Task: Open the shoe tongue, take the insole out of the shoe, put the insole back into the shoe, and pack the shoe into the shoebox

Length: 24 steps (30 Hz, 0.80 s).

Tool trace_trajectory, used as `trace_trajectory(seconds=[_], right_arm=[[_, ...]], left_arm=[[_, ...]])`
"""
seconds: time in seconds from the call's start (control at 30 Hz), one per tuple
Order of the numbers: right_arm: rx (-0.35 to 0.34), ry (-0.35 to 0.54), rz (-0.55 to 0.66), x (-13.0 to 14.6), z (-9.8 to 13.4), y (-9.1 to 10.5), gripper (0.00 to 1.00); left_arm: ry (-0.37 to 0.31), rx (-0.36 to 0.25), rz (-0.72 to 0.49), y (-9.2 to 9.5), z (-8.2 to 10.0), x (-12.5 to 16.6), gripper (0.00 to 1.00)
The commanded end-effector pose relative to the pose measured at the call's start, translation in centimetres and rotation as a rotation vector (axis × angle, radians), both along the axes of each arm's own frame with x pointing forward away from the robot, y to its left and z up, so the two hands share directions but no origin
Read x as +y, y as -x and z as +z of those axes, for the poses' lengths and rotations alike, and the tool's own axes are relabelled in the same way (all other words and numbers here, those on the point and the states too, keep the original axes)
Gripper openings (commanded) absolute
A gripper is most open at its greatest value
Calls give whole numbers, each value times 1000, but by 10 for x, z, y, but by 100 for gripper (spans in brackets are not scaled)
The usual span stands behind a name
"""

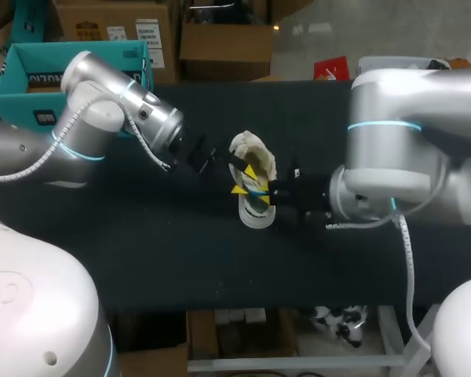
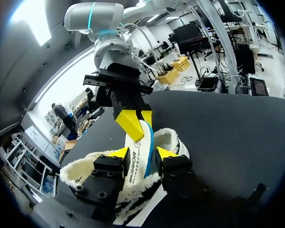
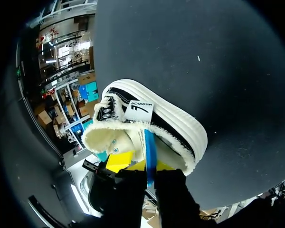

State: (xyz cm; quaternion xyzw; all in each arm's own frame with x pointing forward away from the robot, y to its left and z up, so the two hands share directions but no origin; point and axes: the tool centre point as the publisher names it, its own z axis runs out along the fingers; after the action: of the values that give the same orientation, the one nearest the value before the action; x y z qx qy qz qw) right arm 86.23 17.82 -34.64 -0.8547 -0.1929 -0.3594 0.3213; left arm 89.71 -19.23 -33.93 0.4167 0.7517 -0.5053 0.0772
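A white fleece-lined shoe (image 1: 252,151) with black stripes lies mid-table, its opening toward my right arm. The white insole (image 2: 137,154) with a blue edge stands up out of it. My right gripper (image 2: 133,124) is shut on the insole's upper end, yellow tips pinching it from both sides. My left gripper (image 2: 142,153) is open, its tips on either side of the insole lower down, a small gap showing. In the right wrist view the insole's blue edge (image 3: 149,152) runs between the right gripper's (image 3: 149,175) fingers, above the shoe (image 3: 173,124). Overhead, left gripper (image 1: 244,181) and right gripper (image 1: 265,191) meet over the shoe.
A teal open box (image 1: 16,86) stands at the table's far left corner, behind my left arm. The dark table top (image 1: 180,251) stretches bare in front of the shoe and to both sides.
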Motion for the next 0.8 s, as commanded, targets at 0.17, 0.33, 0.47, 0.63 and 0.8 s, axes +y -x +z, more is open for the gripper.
trace_trajectory(seconds=[0.17,0.33,0.47,0.63,0.8], right_arm=[[35,54,-21,11,-15,-7,0],[51,64,-20,11,-23,-10,0],[53,74,-23,11,-29,-10,0],[72,81,-34,10,-39,-11,0],[78,93,-45,9,-39,-8,0]], left_arm=[[-21,4,-4,12,19,11,100],[-26,43,4,15,28,21,100],[-14,72,18,17,36,29,100],[-19,85,50,19,39,34,100],[-33,113,76,22,45,38,100]])
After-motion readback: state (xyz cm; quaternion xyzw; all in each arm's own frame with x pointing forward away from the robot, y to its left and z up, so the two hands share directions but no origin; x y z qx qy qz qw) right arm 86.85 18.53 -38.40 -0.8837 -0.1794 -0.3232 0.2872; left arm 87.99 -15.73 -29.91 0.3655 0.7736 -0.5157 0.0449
